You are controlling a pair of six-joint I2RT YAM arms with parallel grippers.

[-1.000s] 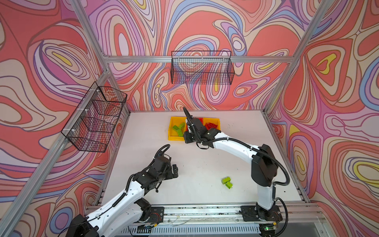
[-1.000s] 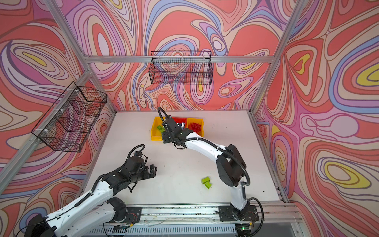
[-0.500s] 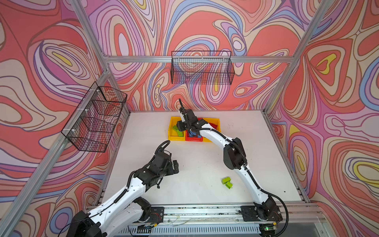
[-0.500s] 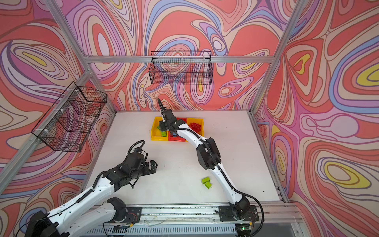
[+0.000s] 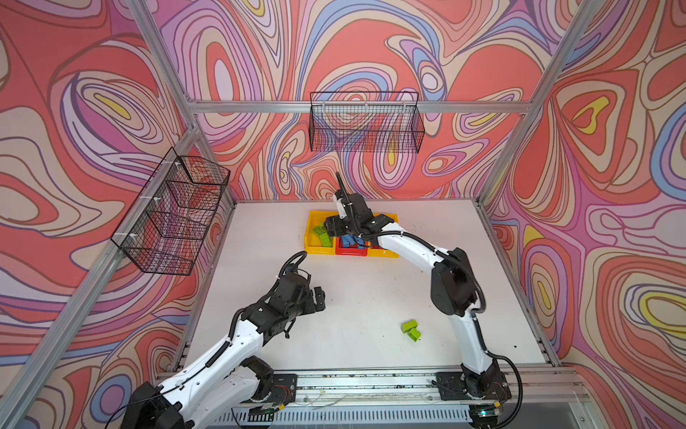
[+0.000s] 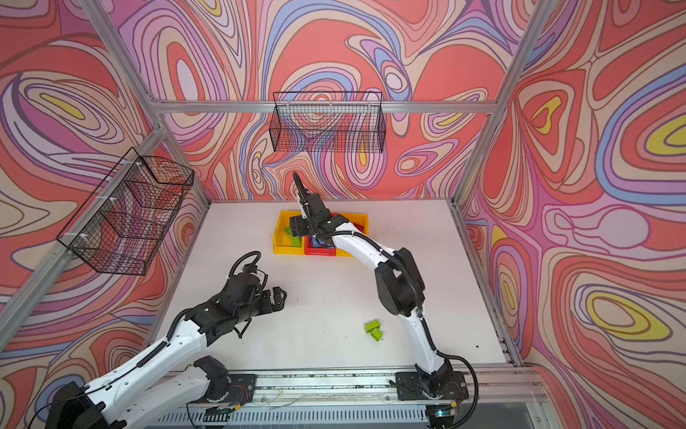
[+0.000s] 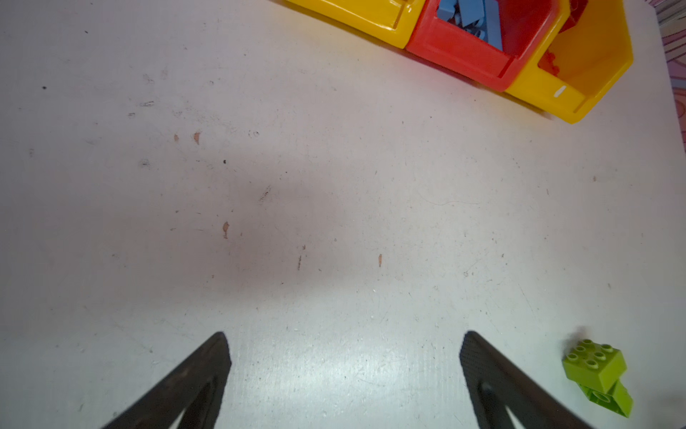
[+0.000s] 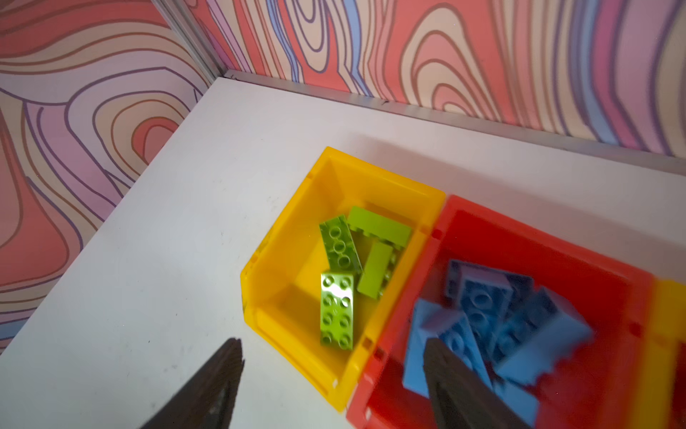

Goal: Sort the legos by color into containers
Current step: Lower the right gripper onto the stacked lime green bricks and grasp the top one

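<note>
My right gripper (image 8: pixel 332 341) sits parted, empty, at the yellow bin (image 8: pixel 286 267), where green bricks (image 8: pixel 337 312) belong. My left gripper (image 7: pixel 345 333) is wide, holding nothing.

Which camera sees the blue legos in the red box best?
The right wrist view: the blue legos sit close up, studs showing. In both top views the blue legos are tiny and partly hidden. The left wrist view catches only a few, cut off.
</note>
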